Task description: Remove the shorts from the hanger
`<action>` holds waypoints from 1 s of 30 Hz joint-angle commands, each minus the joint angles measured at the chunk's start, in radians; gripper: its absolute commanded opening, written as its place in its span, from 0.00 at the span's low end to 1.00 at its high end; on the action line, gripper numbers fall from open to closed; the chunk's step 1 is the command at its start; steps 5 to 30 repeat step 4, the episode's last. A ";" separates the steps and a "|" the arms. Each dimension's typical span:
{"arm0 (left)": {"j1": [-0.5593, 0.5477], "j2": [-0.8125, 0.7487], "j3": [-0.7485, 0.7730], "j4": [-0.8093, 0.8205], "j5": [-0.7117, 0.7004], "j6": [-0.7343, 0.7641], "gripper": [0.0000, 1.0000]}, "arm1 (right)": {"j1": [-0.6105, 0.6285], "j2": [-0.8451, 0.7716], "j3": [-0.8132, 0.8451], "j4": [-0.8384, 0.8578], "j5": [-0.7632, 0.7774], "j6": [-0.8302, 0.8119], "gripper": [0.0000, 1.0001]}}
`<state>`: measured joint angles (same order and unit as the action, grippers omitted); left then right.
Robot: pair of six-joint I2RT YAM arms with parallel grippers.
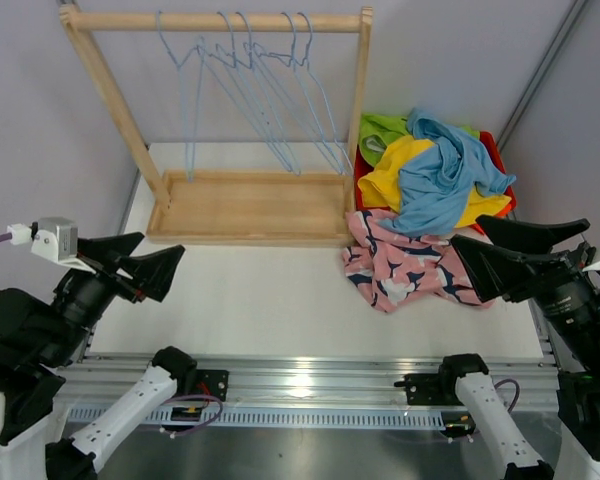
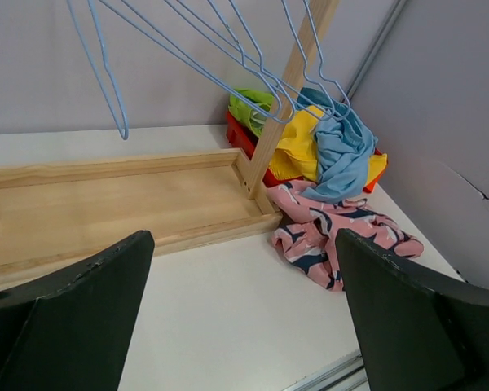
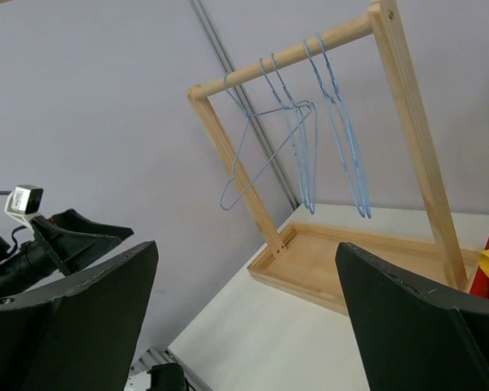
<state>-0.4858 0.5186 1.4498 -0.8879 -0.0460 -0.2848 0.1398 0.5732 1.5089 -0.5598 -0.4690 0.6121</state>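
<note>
Soft multicoloured shorts (image 1: 430, 190) in a rumpled heap; left pincer (image 1: 160, 246), right pincer (image 1: 468, 232) both agape.

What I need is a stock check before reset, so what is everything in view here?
Rack: one, wood, table's back left.
Hangers: about five, light blue wire, on the rack's rail, bare.
Bin: one, red, right of rack.
Green shorts: one, lime, bin's back.
Yellow shorts: one, yellow, in bin.
Blue shorts: one, light blue, atop the pile.
Pink shorts: one, navy print, on table before bin.
Table: one, white.
Left arm: one, black, near left, jaws open.
Right arm: one, black, near right, jaws open.
</note>
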 commanded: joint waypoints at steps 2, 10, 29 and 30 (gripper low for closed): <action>-0.005 0.027 0.044 0.001 0.000 0.012 0.99 | -0.080 0.039 0.051 -0.034 -0.129 0.026 0.99; -0.005 0.031 0.053 0.000 -0.011 0.015 0.99 | -0.104 0.053 0.069 -0.066 -0.129 0.014 1.00; -0.005 0.031 0.053 0.000 -0.011 0.015 0.99 | -0.104 0.053 0.069 -0.066 -0.129 0.014 1.00; -0.005 0.031 0.053 0.000 -0.011 0.015 0.99 | -0.104 0.053 0.069 -0.066 -0.129 0.014 1.00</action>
